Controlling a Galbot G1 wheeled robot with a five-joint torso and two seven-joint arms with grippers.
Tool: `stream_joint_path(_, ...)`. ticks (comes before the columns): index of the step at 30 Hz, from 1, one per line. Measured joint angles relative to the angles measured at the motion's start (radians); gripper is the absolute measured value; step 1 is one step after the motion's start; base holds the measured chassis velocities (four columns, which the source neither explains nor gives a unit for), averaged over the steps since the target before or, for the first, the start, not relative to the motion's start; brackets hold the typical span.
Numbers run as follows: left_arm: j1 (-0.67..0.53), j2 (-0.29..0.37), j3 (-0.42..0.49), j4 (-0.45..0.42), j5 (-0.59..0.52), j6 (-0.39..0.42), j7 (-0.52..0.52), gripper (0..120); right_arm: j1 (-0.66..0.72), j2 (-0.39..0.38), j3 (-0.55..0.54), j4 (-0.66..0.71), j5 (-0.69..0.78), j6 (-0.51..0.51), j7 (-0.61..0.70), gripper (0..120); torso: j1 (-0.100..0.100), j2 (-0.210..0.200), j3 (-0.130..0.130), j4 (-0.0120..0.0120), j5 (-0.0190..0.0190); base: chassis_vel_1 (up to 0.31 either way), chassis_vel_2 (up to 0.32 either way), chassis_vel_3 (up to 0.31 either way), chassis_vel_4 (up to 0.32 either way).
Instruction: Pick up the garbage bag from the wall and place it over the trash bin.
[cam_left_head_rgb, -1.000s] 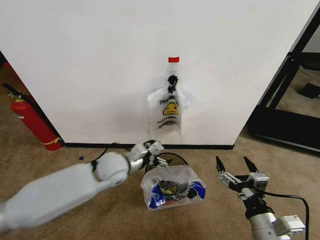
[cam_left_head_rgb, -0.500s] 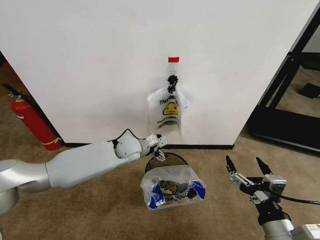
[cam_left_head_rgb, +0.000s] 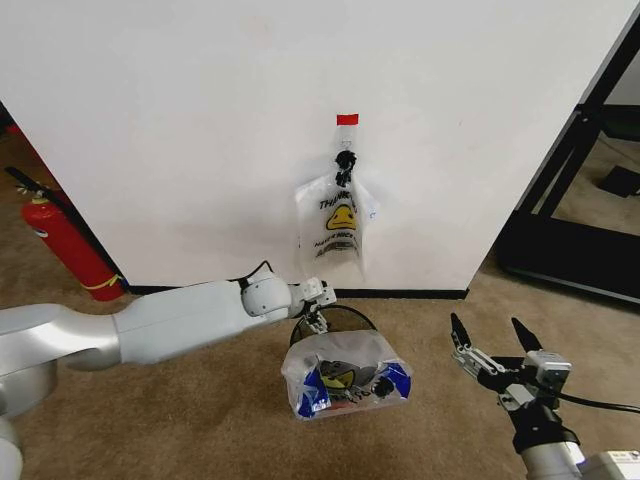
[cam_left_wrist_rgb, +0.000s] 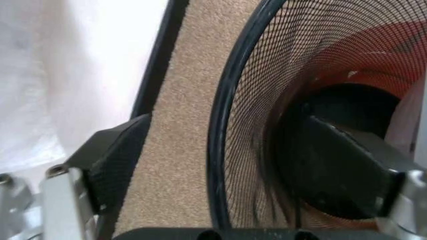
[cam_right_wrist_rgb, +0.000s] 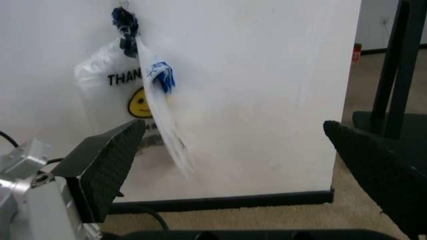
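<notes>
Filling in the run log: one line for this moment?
left hand open astride trash bin rim | garbage bag draped on bin front | right hand open, idle above carpet

Tan carpet (cam_left_head_rgb: 200, 420) covers the floor up to the wall's black baseboard (cam_left_head_rgb: 400, 294). The bin (cam_left_head_rgb: 340, 322) stands on it near the wall, the bag (cam_left_head_rgb: 345, 375) draped over its front. A red fire extinguisher (cam_left_head_rgb: 62, 243) rests on the carpet far left; a black frame (cam_left_head_rgb: 560, 250) stands far right
</notes>
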Motion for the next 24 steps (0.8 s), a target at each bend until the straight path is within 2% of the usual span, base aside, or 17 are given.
stream_joint_path(1, -0.009, -0.017, 0.009, 0.013, -0.019, 0.014, 0.002, 84, 0.001, 0.0, -0.003, 0.0, 0.0, 0.0, 0.001, 100, 0.0, 0.0, 0.0, 0.0, 0.0, 0.0, 0.0, 0.0, 0.0)
stream_joint_path(3, -0.012, -0.021, 0.011, 0.016, -0.024, 0.017, 0.002, 84, 0.001, 0.0, -0.004, 0.0, -0.001, 0.0, 0.001, 100, 0.0, 0.0, 0.0, 0.0, 0.0, 0.0, 0.0, 0.0, 0.0)
stream_joint_path(5, -0.045, -0.04, 0.049, 0.024, -0.051, 0.042, 0.008, 73, 0.001, 0.0, -0.015, 0.0, -0.006, 0.0, 0.005, 100, 0.0, 0.0, 0.0, -0.0004, 0.0001, 0.0, 0.0, 0.0, 0.0)
stream_joint_path(9, -0.065, -0.041, 0.077, 0.023, -0.051, 0.06, 0.015, 65, 0.001, 0.001, -0.023, -0.001, -0.012, 0.0, 0.008, 100, 0.0, 0.0, 0.0, 0.0, 0.0002, 0.0, 0.0, 0.0, 0.0)
stream_joint_path(11, -0.069, -0.045, 0.087, 0.021, -0.042, 0.078, 0.016, 52, 0.002, 0.004, -0.033, -0.007, -0.024, 0.004, 0.01, 100, 0.0, 0.0, 0.0, 0.0003, -0.0001, 0.0, 0.0, 0.0, 0.0)
stream_joint_path(13, -0.068, -0.051, 0.088, 0.023, -0.034, 0.083, 0.014, 48, 0.003, 0.005, -0.038, -0.012, -0.032, 0.009, 0.01, 100, 0.0, 0.0, 0.0, 0.0001, -0.0001, 0.0, 0.0, 0.0, 0.0)
stream_joint_path(15, -0.064, -0.07, 0.088, 0.035, -0.025, 0.09, 0.007, 36, 0.006, 0.005, -0.047, -0.019, -0.041, 0.014, 0.011, 100, 0.0, 0.0, 0.0, -0.0001, -0.0001, 0.0, 0.0, 0.0, 0.0)
stream_joint_path(16, -0.064, -0.07, 0.088, 0.035, -0.025, 0.09, 0.007, 36, 0.006, 0.005, -0.047, -0.019, -0.041, 0.014, 0.011, 100, 0.0, 0.0, 0.0, -0.0001, -0.0001, 0.0, 0.0, 0.0, 0.0)
stream_joint_path(19, -0.066, -0.083, 0.087, 0.049, -0.033, 0.088, 0.007, 25, 0.011, 0.005, -0.049, -0.02, -0.042, 0.015, 0.014, 100, 0.0, 0.0, 0.0, 0.0001, 0.0, 0.0, 0.0, 0.0, 0.0)
stream_joint_path(24, -0.073, -0.083, 0.086, 0.043, -0.054, 0.089, 0.01, 14, 0.013, 0.002, -0.046, -0.016, -0.038, 0.015, 0.018, 100, 0.0, 0.0, 0.0, 0.0001, 0.0, 0.0, 0.0, 0.0, 0.0)
